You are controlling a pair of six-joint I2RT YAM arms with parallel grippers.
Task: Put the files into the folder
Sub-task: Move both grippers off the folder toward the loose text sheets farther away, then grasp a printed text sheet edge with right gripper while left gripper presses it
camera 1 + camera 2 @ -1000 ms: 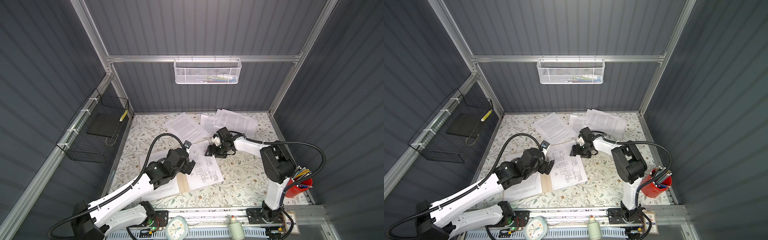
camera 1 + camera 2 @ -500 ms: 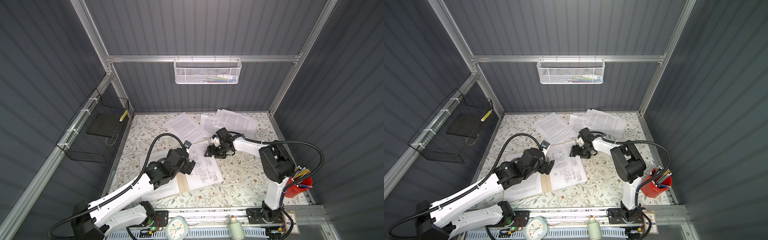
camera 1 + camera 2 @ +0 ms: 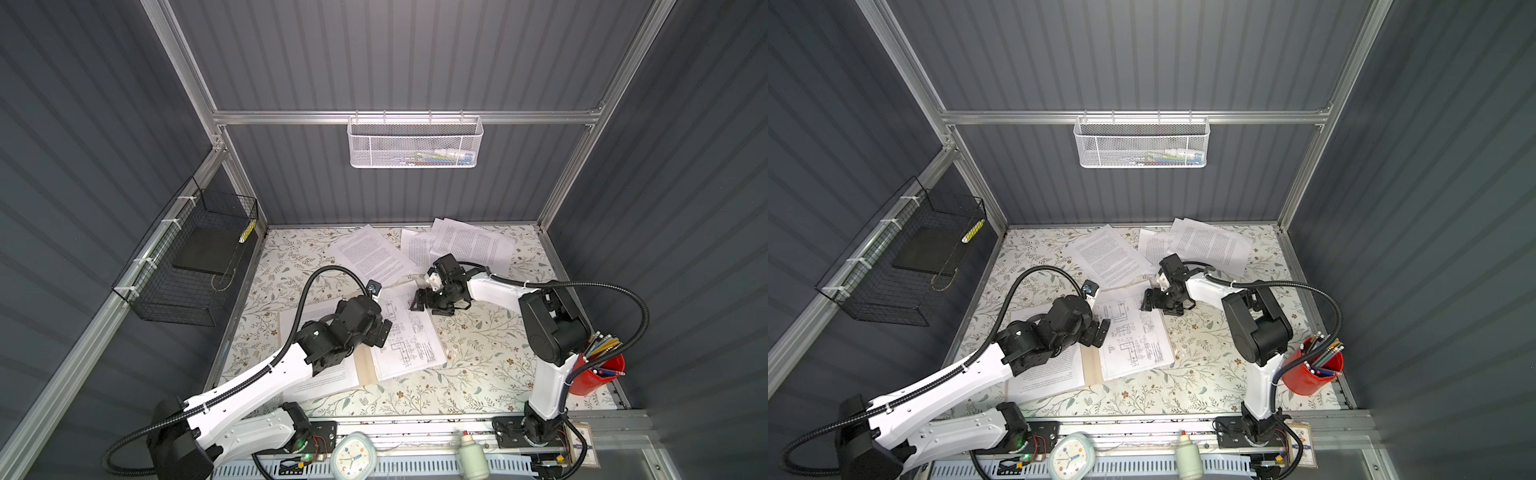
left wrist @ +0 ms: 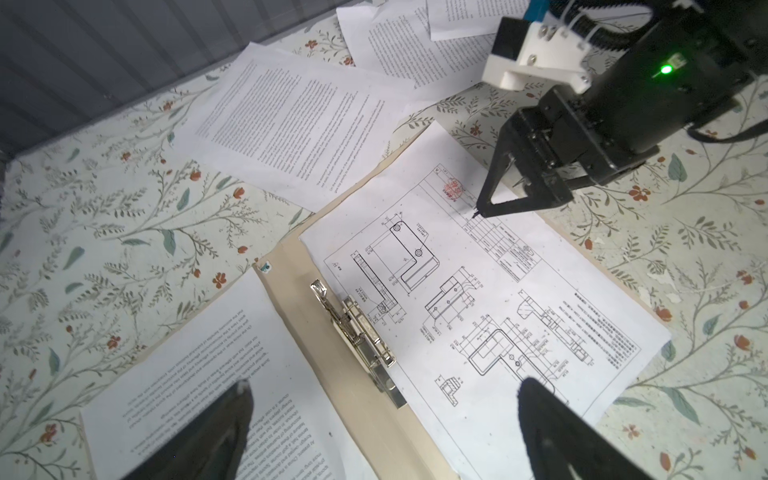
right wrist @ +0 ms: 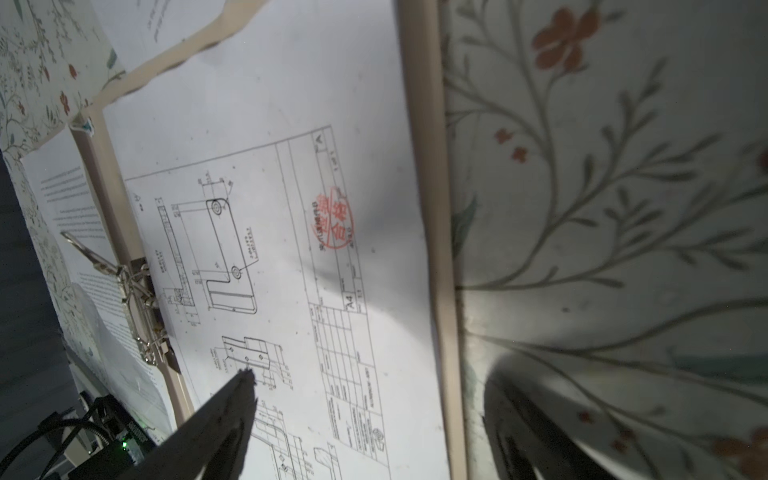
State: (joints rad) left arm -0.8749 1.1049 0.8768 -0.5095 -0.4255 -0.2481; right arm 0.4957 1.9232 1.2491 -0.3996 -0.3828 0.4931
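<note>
The white text-printed paper sheets [image 3: 370,257] lay just far of the black right gripper [image 3: 424,308], farther from the left gripper [image 3: 384,334]; both gaped wide, empty.

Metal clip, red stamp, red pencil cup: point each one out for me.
metal clip [image 4: 359,332], left wrist view, middle of its lever.
red stamp [image 5: 334,220], right wrist view, centre of the ink mark.
red pencil cup [image 3: 1306,381], in a top view, outer wall.

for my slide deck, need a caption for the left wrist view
Drawing sheet in the open folder, right gripper open at its edge.
</note>
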